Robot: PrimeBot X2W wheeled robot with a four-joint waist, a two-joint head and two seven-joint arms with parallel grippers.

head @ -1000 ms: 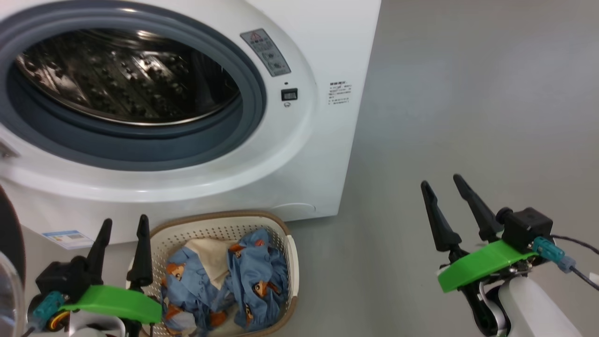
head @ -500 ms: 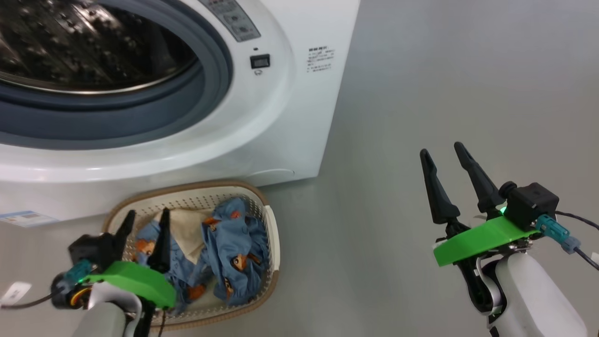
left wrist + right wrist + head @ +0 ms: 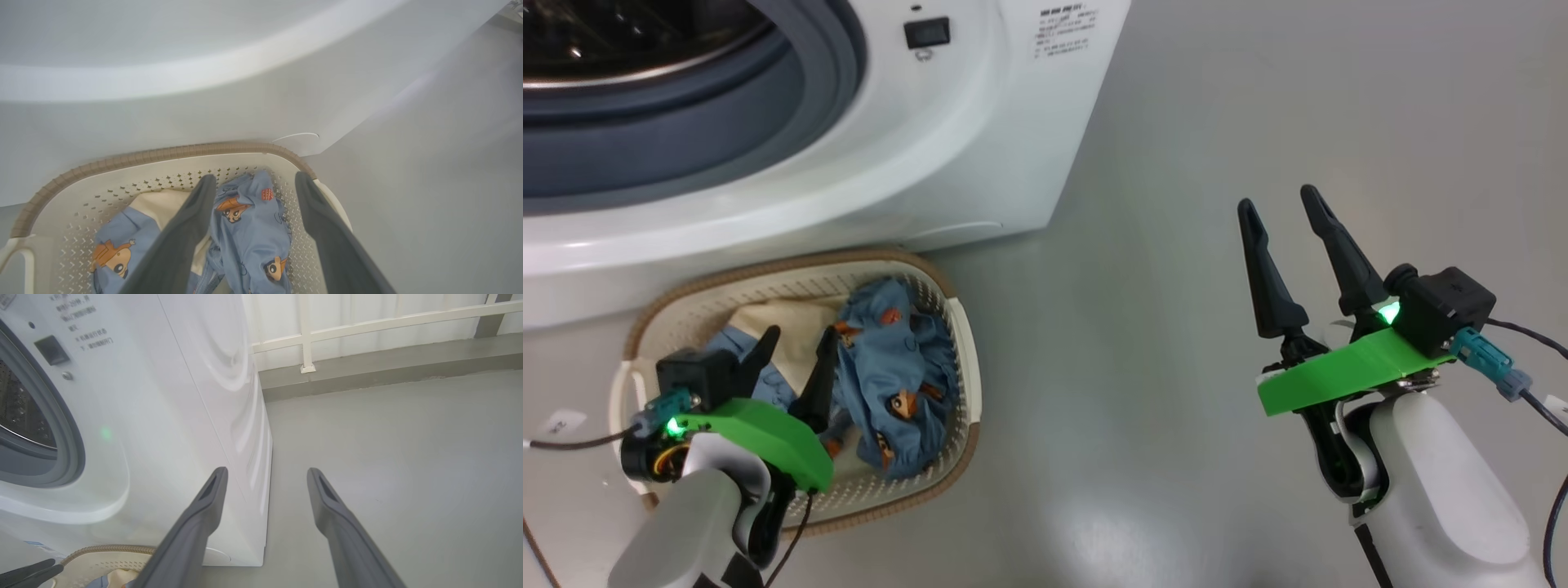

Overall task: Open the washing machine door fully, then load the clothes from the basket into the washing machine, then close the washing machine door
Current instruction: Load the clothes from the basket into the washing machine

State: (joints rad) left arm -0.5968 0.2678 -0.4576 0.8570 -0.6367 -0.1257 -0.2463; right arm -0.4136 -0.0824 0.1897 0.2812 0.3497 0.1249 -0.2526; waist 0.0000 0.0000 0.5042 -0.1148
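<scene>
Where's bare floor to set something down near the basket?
The grey floor lies bare from the basket across to the right gripper, and on past the right side of the washing machine. It is crowded at the basket: clothes fill it, the open left gripper is over them, and the machine front is close behind.

Looked like a laundry corner in some plain utility-type room, tbh. A big white washing machine [image 3: 980, 163] stood straight on a smooth grey floor [image 3: 1258, 98], a basket [image 3: 768, 265] of clothes [image 3: 890, 367] sat on the floor just in front of it, and a white railing [image 3: 367, 322] ran above a grey ledge [image 3: 367, 367] behind.
</scene>
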